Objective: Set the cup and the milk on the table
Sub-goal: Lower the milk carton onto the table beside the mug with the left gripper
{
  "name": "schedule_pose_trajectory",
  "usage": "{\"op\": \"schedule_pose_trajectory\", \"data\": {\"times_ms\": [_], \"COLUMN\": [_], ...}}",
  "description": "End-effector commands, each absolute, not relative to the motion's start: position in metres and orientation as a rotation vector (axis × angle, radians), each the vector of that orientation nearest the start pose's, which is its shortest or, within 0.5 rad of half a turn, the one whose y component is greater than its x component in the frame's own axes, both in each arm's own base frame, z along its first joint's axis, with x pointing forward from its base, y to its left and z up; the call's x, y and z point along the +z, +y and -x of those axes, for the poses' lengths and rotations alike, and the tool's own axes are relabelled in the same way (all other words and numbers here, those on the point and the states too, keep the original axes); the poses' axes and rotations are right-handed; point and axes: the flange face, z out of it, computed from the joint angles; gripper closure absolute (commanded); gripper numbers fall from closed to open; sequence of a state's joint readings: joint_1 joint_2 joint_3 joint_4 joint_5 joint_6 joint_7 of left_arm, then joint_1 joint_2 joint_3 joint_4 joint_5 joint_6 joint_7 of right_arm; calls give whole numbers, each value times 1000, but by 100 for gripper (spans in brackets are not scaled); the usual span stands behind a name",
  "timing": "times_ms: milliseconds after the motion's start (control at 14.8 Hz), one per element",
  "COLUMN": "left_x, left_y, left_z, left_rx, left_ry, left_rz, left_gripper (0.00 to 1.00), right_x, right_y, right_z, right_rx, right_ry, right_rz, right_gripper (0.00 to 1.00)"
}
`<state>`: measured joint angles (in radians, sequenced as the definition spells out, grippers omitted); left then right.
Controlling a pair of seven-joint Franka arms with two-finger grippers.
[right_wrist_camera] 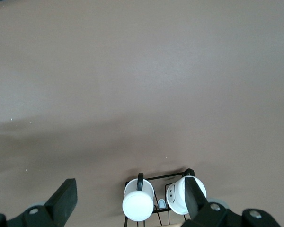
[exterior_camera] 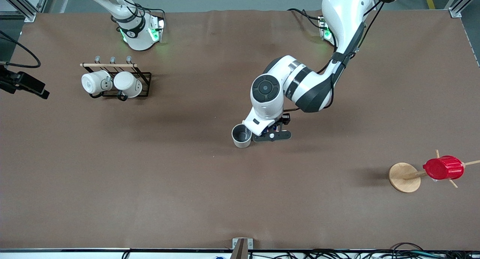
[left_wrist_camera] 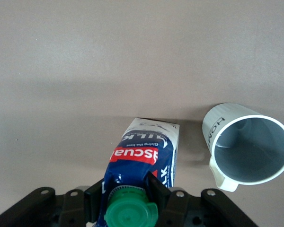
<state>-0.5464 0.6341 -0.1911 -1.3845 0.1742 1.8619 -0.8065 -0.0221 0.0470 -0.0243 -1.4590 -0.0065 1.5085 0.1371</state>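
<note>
left gripper [left_wrist_camera: 128,201] is low at mid-counter [exterior_camera: 150,184], fingers [left_wrist_camera: 95,198] clenched on the milk carton [left_wrist_camera: 146,156] just below its green cap [left_wrist_camera: 131,213]; carton base at or near the counter, contact unclear. the cup [exterior_camera: 241,135] stands upright on the counter just beside the carton, toward the right arm's end. right gripper [right_wrist_camera: 128,208] waits above the mug rack [exterior_camera: 123,87], fingers spread wide, holding nothing.

The left arm reaches out from its base, elbow bent, wrist pointing down over the middle of the table [exterior_camera: 187,184]. Its pincer [left_wrist_camera: 125,194] is clamped on the milk [left_wrist_camera: 146,151]. The right arm waits near its base, its pincer [right_wrist_camera: 128,208] spread wide.
</note>
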Motion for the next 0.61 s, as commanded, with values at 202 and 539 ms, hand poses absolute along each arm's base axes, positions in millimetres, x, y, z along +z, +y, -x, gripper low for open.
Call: {"op": "schedule_pose_trajectory", "data": {"times_ms": [202,539], "left_x": [344,396], "left_y": [-449,-442], "left_z": [-551,-552], "left_rx": [63,-10], "left_ry": [-34,-64], "left_rz": [2995,3045], "left_gripper": [1,0], "right_x": [649,650], "right_y": [-28,-27], "right_z": [-555,-555], "right_rx": [-5,-9], "right_ry": [278,276], "right_rz": [3125,3125], "right_gripper": [0,0]}}
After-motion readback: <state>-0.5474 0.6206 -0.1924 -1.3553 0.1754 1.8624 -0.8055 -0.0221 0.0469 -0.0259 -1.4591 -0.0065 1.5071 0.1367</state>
